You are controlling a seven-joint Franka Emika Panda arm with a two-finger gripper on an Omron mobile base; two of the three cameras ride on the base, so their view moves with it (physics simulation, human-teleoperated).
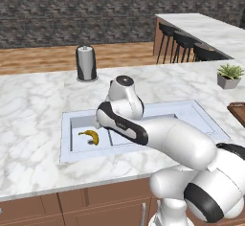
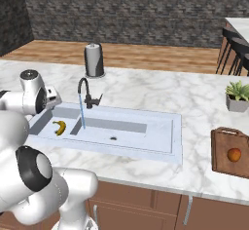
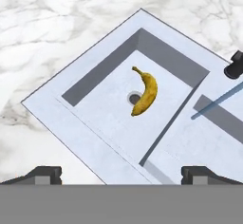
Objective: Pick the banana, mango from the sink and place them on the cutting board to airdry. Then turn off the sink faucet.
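Hand view: fingers [image 3: 121,174] spread wide, empty, above the banana [image 3: 145,92] in the sink [image 3: 85,137].

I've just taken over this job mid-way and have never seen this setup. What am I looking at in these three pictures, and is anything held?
It's a white robot arm at a kitchen counter. Two pictures come from cameras behind the arm, to its left and right; the third looks down from its hand. The gripper is open and holds nothing, above the sink. The banana lies in the smaller basin, beside the drain. The mango already sits on the cutting board, to the right. The sink faucet is running, a blue stream falling into the larger basin. A dark paper-towel holder and a potted plant also stand on the counter.
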